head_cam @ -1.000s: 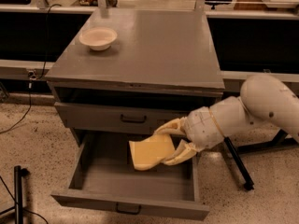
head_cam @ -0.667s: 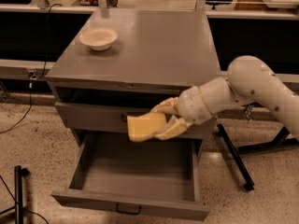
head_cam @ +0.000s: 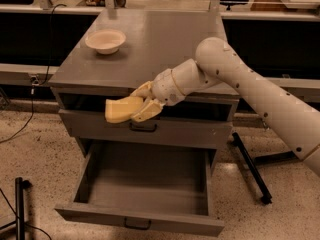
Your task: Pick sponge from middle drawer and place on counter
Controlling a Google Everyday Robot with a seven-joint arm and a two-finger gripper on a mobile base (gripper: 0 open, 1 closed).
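My gripper is shut on the pale yellow sponge and holds it in the air in front of the cabinet, just below the front edge of the counter. The sponge sticks out to the left of the fingers. The middle drawer is pulled open below, its grey floor bare. My white arm reaches in from the right across the counter's front right corner.
A cream round bowl sits at the counter's back left. A closed grey drawer front with a dark handle is right behind the sponge. Black stand legs lie on the speckled floor at the right.
The gripper has lifted the sponge out of the open drawer and up, from the drawer's floor to just under the counter's front edge.
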